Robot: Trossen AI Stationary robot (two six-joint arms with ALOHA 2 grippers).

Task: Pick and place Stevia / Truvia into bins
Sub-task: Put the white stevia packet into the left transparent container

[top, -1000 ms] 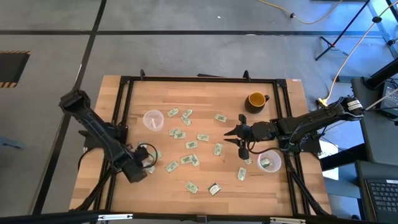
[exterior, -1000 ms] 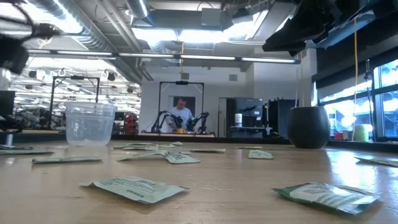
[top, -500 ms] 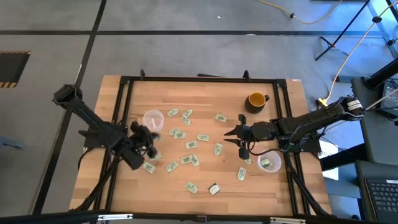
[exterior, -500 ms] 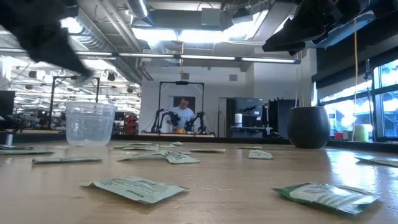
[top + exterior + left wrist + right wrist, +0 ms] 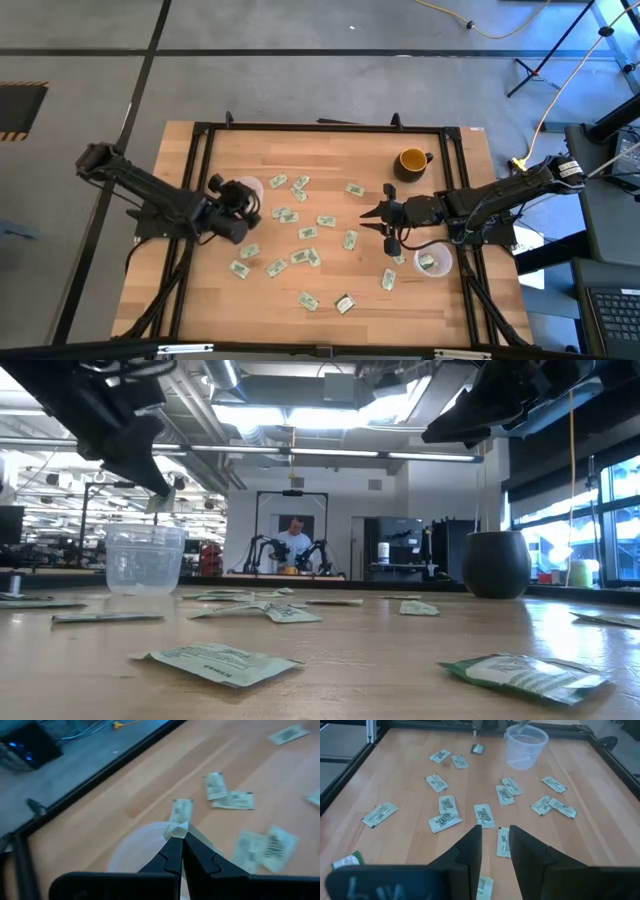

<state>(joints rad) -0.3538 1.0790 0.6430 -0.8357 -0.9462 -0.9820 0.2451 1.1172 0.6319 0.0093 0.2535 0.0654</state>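
Note:
Several pale green and white Stevia packets (image 5: 308,232) lie flat, scattered over the middle of the wooden table. The left clear cup (image 5: 250,190) stands at the far left of them; in the low view the same cup (image 5: 145,558) shows upright. My left gripper (image 5: 242,195) hovers over that cup, shut on one packet (image 5: 178,828). The right clear cup (image 5: 432,261), with a packet inside, stands near the right edge. My right gripper (image 5: 384,226) is open and hangs above packets beside it, touching nothing. My left gripper pinches one packet between its two fingertips (image 5: 172,845), on the packet's edge (image 5: 176,833). The fingers slant down from the table's left side. The packet (image 5: 156,502) is lifted clear and sits just above the rim of the left cup.
A black mug, yellow-orange inside (image 5: 411,160), stands far right on the table. A black frame rail (image 5: 320,127) runs round the tabletop. More packets lie toward the near edge (image 5: 308,299). Beyond the table, a person (image 5: 292,545) sits at another robot station.
My left gripper has travelled from the near-left part of the table toward the far edge, ending over the left cup with a packet in its shut fingers. The right arm and the other packets have stayed where they were.

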